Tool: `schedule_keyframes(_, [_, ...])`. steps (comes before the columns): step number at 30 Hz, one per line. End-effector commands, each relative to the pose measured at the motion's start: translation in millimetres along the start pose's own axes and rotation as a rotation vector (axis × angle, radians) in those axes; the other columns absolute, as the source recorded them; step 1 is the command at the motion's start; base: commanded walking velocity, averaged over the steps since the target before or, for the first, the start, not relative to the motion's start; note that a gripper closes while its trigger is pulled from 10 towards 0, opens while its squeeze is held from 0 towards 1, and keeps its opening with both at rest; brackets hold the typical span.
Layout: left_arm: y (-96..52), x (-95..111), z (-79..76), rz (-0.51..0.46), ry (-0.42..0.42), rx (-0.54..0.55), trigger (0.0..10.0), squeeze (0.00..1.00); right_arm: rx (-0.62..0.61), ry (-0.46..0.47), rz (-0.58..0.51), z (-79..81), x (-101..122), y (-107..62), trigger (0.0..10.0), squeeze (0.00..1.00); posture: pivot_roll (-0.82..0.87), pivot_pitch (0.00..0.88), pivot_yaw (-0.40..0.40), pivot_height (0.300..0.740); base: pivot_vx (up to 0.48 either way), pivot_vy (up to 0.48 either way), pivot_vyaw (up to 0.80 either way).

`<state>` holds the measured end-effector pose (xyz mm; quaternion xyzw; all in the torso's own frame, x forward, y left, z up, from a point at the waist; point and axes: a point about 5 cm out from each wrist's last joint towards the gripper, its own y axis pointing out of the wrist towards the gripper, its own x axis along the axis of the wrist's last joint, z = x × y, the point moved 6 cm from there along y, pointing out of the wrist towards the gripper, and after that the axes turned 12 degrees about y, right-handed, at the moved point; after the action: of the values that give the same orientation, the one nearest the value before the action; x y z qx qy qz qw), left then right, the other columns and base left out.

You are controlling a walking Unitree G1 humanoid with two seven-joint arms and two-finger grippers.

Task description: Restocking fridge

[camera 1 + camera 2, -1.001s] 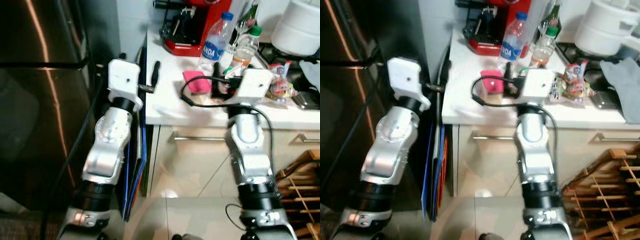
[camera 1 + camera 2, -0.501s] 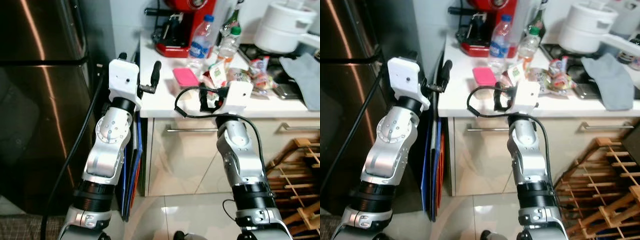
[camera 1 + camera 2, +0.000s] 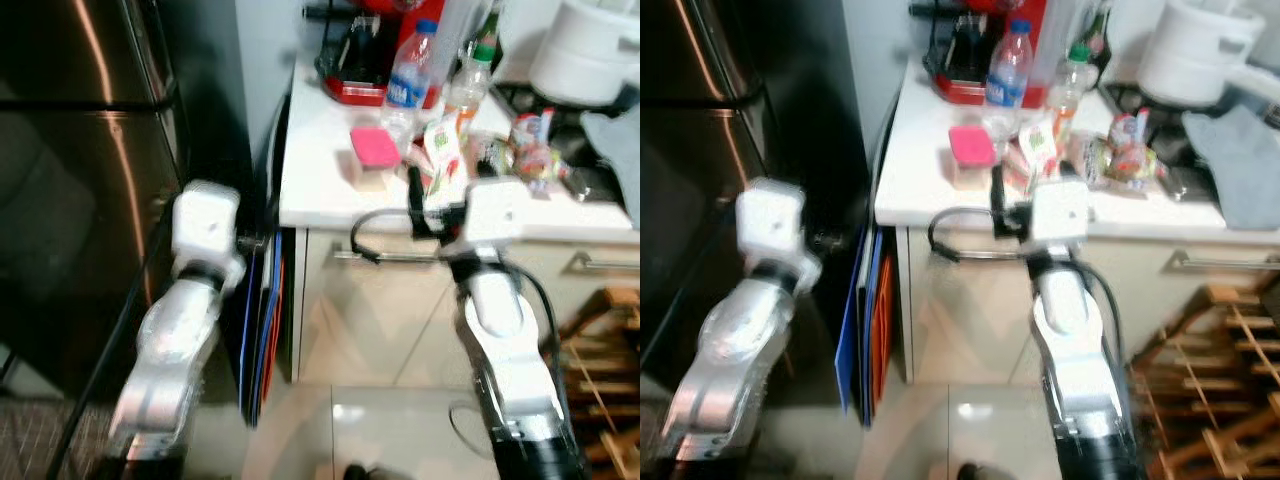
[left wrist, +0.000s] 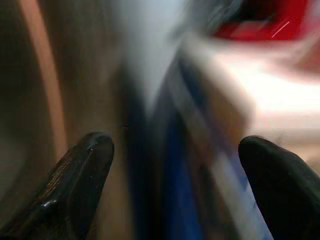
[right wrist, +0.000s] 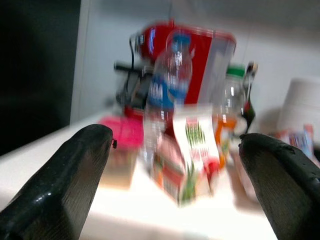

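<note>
The dark steel fridge [image 3: 80,200] stands on the left with its door closed. A white counter [image 3: 320,190] beside it holds a blue-capped water bottle [image 3: 410,75], a pink box [image 3: 375,148], a green and red carton [image 3: 443,155] and a green-capped bottle [image 3: 470,85]. My right gripper [image 5: 175,170] is open at the counter's front edge, level with the carton [image 5: 192,150] and pointing at it. Its white wrist housing [image 3: 497,208] is just above the edge. My left gripper [image 4: 172,165] is open, low beside the fridge, aimed at the gap by the cabinet. The picture is blurred.
Blue and orange boards [image 3: 262,330] lean in the gap between fridge and cabinet. A red coffee machine [image 3: 370,60], snack packets [image 3: 535,140], a white pot [image 3: 590,50] and a grey cloth [image 3: 1240,160] crowd the counter's back and right. A wooden rack [image 3: 600,330] stands low right.
The view has shifted and blurred. My left arm has dropped to just above counter height beside the fridge. My right gripper has drawn back from over the counter to its front edge.
</note>
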<state>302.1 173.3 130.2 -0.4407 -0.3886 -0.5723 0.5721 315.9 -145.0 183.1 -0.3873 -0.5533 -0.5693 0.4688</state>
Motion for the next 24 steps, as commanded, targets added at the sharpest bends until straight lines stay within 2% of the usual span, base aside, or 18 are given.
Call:
schedule_keyframes(1, [-5.3, 15.5, -4.8, -0.046, 0.0, -0.033, 10.0, 0.0, -0.014, 0.011, 0.014, -6.1, 2.2, -8.6, 10.0, 0.0, 0.02, 0.0, -0.042, 0.74, 0.0, 0.0, 0.0])
schedule_keyframes(5, [-2.4, 25.3, -8.0, -0.08, 0.02, -0.042, 10.0, 0.0, -0.047, 0.059, 0.079, -11.7, -13.3, -13.6, 10.0, 0.0, 0.02, 0.0, -0.044, 0.74, 0.0, 0.0, 0.0])
schedule_keyframes(6, [0.4, 53.6, 2.6, -0.185, 0.048, 0.014, 10.0, 0.0, -0.058, 0.142, 0.138, -10.7, -26.1, -8.0, 10.0, 0.0, 0.01, 0.0, -0.046, 0.74, 0.0, 0.0, 0.0])
schedule_keyframes(7, [0.4, 53.6, 2.6, -0.185, 0.048, 0.014, 10.0, 0.0, -0.058, 0.142, 0.138, -10.7, -26.1, -8.0, 10.0, 0.0, 0.01, 0.0, -0.046, 0.74, 0.0, 0.0, 0.0])
schedule_keyframes(8, [-0.8, 64.4, 9.3, -0.227, 0.047, 0.046, 10.0, 0.0, -0.061, 0.165, 0.154, -10.1, -28.8, -6.6, 10.0, 0.0, 0.01, 0.0, -0.046, 0.74, 0.0, 0.0, 0.0])
schedule_keyframes(9, [2.6, 97.1, 17.7, -0.342, 0.136, 0.073, 10.0, 0.0, -0.05, 0.154, 0.131, -9.3, -23.5, 2.8, 10.0, 0.0, 0.02, 0.0, -0.056, 0.74, 0.48, 0.0, 0.0])
schedule_keyframes(10, [2.6, 97.1, 17.7, -0.342, 0.136, 0.073, 10.0, 0.0, -0.05, 0.154, 0.131, -9.3, -23.5, 2.8, 10.0, 0.0, 0.02, 0.0, -0.056, 0.74, 0.48, 0.0, 0.0])
schedule_keyframes(12, [10.0, 119.3, 22.6, -0.42, 0.213, 0.094, 10.0, 0.0, -0.022, 0.135, 0.074, -3.3, -9.9, 16.2, 10.0, 0.0, 0.03, 0.0, -0.057, 0.74, 0.48, 0.0, 0.0])
schedule_keyframes(13, [17.7, 133.7, 24.8, -0.464, 0.2, 0.106, 10.0, 0.0, 0.003, 0.14, 0.012, 5.8, 6.1, 31.7, 10.0, 0.0, 0.02, 0.0, -0.06, 0.74, 0.48, 0.0, 0.0])
schedule_keyframes(15, [19.4, 138.5, 24.3, -0.477, 0.193, 0.105, 10.0, 0.0, 0.011, 0.137, -0.009, 9.0, 11.4, 36.4, 10.0, 0.0, 0.02, 0.0, -0.056, 0.74, 0.48, 0.0, 0.0])
schedule_keyframes(17, [20.0, 147.8, 14.7, -0.513, 0.191, 0.067, 10.0, 0.0, 0.03, 0.134, -0.049, 15.9, 21.2, 45.4, 10.0, 0.0, 0.02, 0.0, -0.054, 0.74, 0.48, 0.0, 0.0])
schedule_keyframes(20, [19.9, 147.5, 8.6, -0.51, 0.171, 0.045, 10.0, 0.0, 0.033, 0.144, -0.062, 18.4, 24.4, 52.1, 10.0, 0.0, 0.02, 0.0, -0.042, 0.74, 0.48, 0.0, 0.0])
schedule_keyframes(24, [21.1, 143.0, 9.5, -0.484, 0.13, 0.053, 10.0, 0.0, 0.04, 0.148, -0.067, 21.1, 25.4, 56.7, 10.0, 0.0, 0.01, 0.0, -0.037, 0.74, 0.48, 0.0, 0.0])
